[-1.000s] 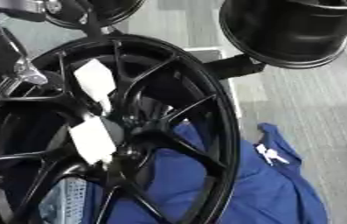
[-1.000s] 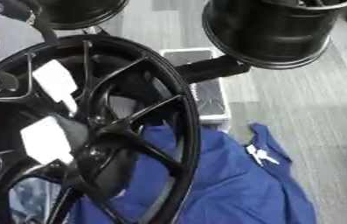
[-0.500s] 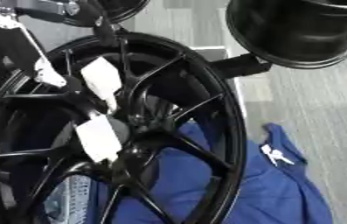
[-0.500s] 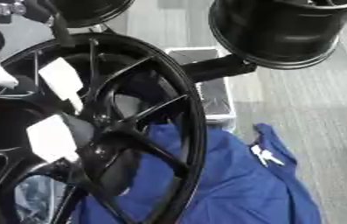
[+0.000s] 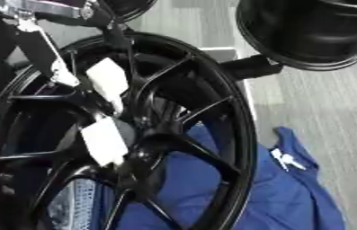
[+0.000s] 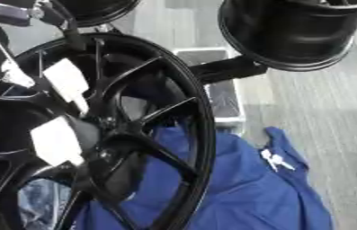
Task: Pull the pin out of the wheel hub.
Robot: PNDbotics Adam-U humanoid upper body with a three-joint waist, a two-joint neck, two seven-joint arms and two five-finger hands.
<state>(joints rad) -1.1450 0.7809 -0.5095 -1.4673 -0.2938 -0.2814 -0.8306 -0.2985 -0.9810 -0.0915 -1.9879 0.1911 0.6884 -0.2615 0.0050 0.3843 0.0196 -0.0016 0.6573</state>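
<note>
One large black wheel hub (image 5: 146, 139) fills the left of the view, rigid and heavy-looking. No pin is clearly visible; it may sit near the centre. A black arm part (image 5: 43, 49) shows at top left; hand state cannot be told.

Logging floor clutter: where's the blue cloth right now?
The blue cloth lies on the grey floor at lower right of both eye views, partly behind the lower spokes and rim of the big black wheel, below the second wheel.
</note>
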